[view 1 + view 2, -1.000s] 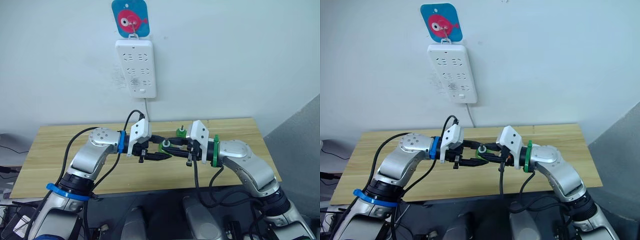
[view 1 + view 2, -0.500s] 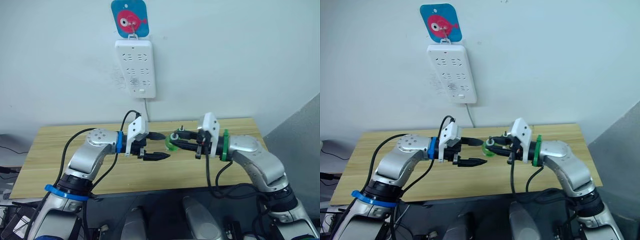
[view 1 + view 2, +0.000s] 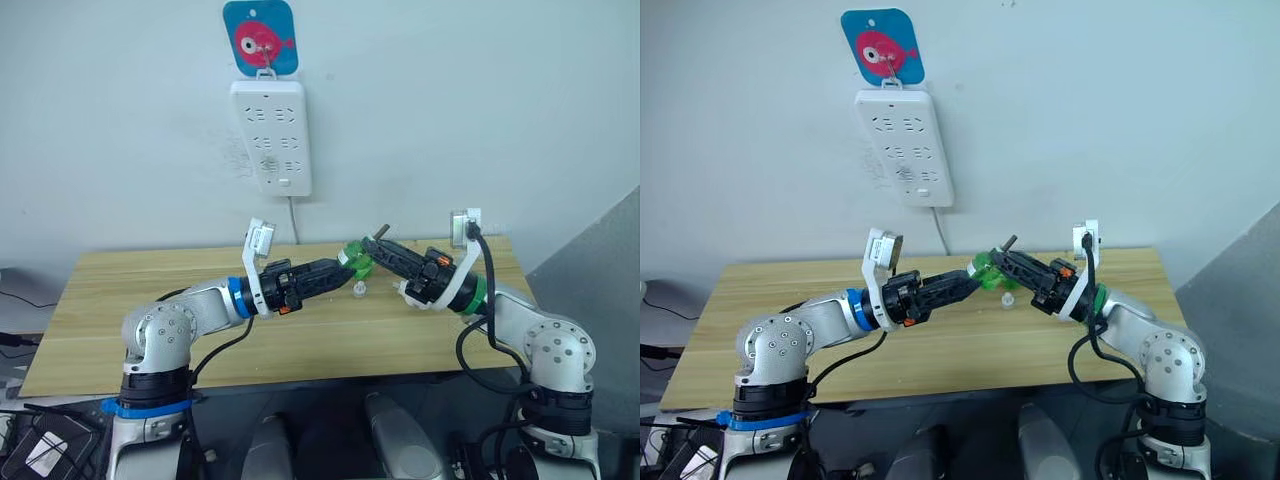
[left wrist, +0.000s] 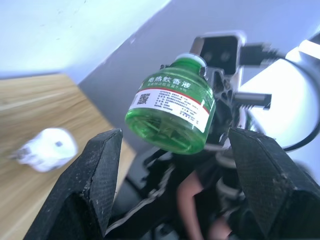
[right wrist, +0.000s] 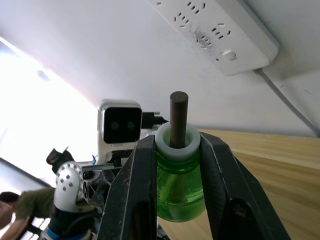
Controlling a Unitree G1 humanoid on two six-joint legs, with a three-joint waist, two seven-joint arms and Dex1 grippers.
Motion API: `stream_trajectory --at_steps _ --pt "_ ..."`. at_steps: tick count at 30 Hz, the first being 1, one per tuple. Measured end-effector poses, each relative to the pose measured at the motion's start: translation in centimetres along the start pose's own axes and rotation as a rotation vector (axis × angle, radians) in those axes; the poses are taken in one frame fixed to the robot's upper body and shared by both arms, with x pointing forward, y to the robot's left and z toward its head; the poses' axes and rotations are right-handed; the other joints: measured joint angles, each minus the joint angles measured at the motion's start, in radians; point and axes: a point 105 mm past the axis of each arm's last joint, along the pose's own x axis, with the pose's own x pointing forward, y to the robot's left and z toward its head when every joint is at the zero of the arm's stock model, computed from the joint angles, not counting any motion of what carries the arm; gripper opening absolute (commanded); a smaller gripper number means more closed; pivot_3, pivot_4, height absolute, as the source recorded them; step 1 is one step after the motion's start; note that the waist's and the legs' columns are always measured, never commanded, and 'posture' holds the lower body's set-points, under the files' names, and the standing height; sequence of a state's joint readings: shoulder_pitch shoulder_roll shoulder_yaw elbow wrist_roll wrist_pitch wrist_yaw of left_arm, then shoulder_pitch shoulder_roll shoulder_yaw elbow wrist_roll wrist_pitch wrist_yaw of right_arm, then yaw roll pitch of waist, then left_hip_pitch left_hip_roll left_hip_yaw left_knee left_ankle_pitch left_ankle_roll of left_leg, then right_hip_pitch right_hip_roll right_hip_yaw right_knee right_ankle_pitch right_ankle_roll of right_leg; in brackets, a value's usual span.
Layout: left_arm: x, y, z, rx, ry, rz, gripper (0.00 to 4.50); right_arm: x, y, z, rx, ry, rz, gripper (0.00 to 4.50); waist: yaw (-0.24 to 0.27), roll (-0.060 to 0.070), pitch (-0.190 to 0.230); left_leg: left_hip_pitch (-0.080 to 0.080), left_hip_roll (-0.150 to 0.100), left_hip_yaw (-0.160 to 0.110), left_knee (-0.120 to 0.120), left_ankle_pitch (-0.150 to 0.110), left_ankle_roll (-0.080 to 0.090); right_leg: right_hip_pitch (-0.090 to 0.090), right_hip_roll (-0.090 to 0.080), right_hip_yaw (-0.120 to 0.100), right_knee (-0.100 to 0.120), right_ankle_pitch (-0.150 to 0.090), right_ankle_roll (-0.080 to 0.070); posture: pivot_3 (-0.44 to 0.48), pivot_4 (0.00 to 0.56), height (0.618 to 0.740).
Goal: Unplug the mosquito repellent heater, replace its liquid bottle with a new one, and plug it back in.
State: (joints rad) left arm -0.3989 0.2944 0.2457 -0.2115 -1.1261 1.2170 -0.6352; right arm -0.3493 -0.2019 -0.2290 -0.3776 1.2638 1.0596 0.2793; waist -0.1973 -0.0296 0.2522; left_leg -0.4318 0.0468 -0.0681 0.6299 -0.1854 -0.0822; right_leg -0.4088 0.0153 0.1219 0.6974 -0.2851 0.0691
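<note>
A small translucent green bottle point(image 3: 357, 264) with a bare dark wick point(image 5: 178, 115) is held above the middle of the table, tilted back towards the wall. My right gripper point(image 5: 178, 150) is shut on its neck and shoulders. I cannot tell whether it is the liquid bottle or the new one. My left gripper point(image 4: 173, 137) is open, with its fingers point(image 4: 95, 175) spread on either side of the bottle's base, not touching it. In the head views the two grippers meet tip to tip at the bottle. The mosquito repellent heater is on the table near my right gripper.
A small white piece point(image 3: 359, 290), too blurred to identify, lies on the wooden table point(image 3: 150, 290) just below the bottle. On the wall behind hangs a white power strip point(image 3: 270, 135) under a blue fish hook point(image 3: 260, 37), with its sockets free.
My left gripper let go of the bottle and opened. Both arms then rose, and the right gripper lifted and tilted the bottle up towards the wall.
</note>
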Motion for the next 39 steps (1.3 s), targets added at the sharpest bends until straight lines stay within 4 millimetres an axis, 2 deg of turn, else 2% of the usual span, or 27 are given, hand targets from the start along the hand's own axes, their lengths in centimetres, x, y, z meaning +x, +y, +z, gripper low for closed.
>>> stream_trajectory --at_steps 4,13,25,30,39 --pt "0.9 -0.4 0.4 -0.083 -0.092 -0.013 3.58 0.3 0.6 1.0 0.087 -0.040 0.023 0.81 0.001 0.000 -0.001 0.000 0.000 0.000 0.000 0.000 0.000 0.000 0.000 0.000 0.000 0.000 0.000 -0.224 0.172 0.740" --pt "1.4 -1.5 2.0 -0.180 -0.224 -0.056 3.58 0.4 0.8 1.5 0.174 -0.069 0.015 0.81 0.001 0.000 -0.006 0.000 0.000 0.000 0.000 0.000 0.000 0.000 0.000 0.000 0.000 0.000 0.000 -0.224 0.169 0.740" --pt "2.7 -2.0 1.8 -0.247 -0.253 -0.092 3.58 0.8 1.3 1.5 0.226 -0.072 0.025 0.81 0.002 0.002 -0.011 0.000 -0.001 0.001 0.000 0.000 0.000 0.000 0.000 0.001 -0.001 0.000 0.000 -0.227 0.173 0.740" --pt "2.5 -1.9 2.0 -0.256 -0.275 -0.086 2.40 0.9 1.5 1.6 0.240 -0.078 0.034 0.81 0.001 0.003 -0.012 0.000 -0.001 0.001 0.000 0.000 0.000 0.000 0.000 0.001 -0.001 0.000 0.000 -0.228 0.173 0.740" --pt "2.4 -1.9 1.8 -0.290 -0.290 -0.092 2.33 1.1 1.6 1.5 0.259 -0.076 0.031 0.81 0.002 0.003 -0.013 0.000 -0.001 0.001 0.000 0.000 0.000 0.000 0.000 0.002 -0.002 0.000 0.000 -0.224 0.172 0.740"
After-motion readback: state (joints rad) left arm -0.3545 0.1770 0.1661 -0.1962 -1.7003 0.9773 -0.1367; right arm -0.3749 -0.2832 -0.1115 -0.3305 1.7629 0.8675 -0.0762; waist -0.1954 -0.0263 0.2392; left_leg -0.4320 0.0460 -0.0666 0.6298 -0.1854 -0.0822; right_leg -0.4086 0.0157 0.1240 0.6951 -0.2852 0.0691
